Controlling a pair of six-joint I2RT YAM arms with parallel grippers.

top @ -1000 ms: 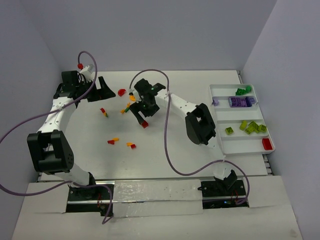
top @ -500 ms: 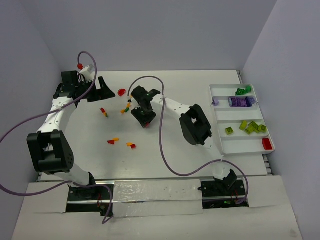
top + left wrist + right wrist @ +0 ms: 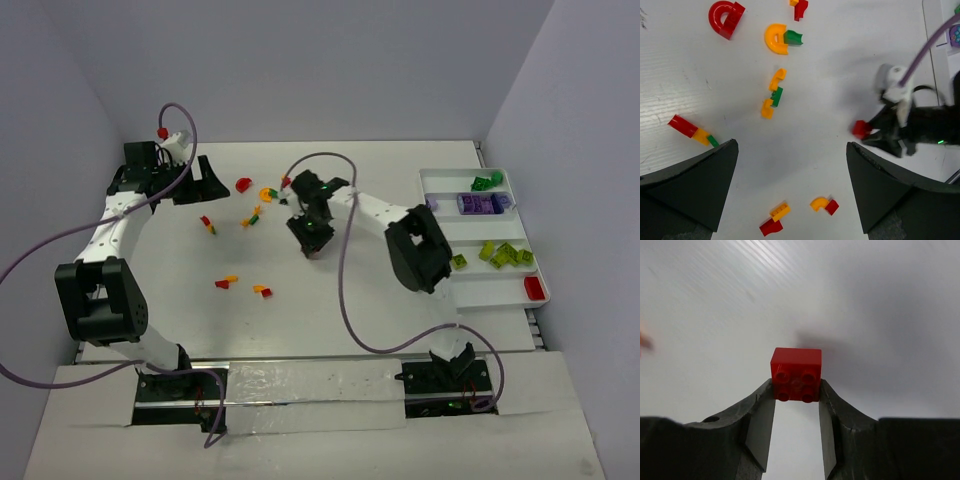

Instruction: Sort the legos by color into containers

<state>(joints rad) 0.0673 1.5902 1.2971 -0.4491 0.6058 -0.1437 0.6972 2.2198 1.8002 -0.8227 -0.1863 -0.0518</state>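
Note:
A red square lego [image 3: 796,374] sits pinched between the tips of my right gripper [image 3: 796,390], which is shut on it over the table's middle [image 3: 314,244]; the left wrist view shows the same brick [image 3: 860,129]. My left gripper [image 3: 791,150] hangs open and holds nothing at the far left [image 3: 195,180]. Loose legos lie below it: a red arch [image 3: 726,18], an orange arch with a green piece [image 3: 781,39], an orange-green cluster [image 3: 772,93] and a red-orange-green row [image 3: 692,132]. The white container tray [image 3: 480,285] holds green [image 3: 487,183], purple [image 3: 478,204], lime [image 3: 505,254] and red [image 3: 535,288] bricks.
Two small orange-and-red pairs [image 3: 226,283] [image 3: 262,290] lie nearer the front. A clear plastic strip [image 3: 310,385] runs along the near edge between the arm bases. Grey walls close in the table on three sides.
My right gripper has closed on the red brick and moved right with it. The left arm has not moved.

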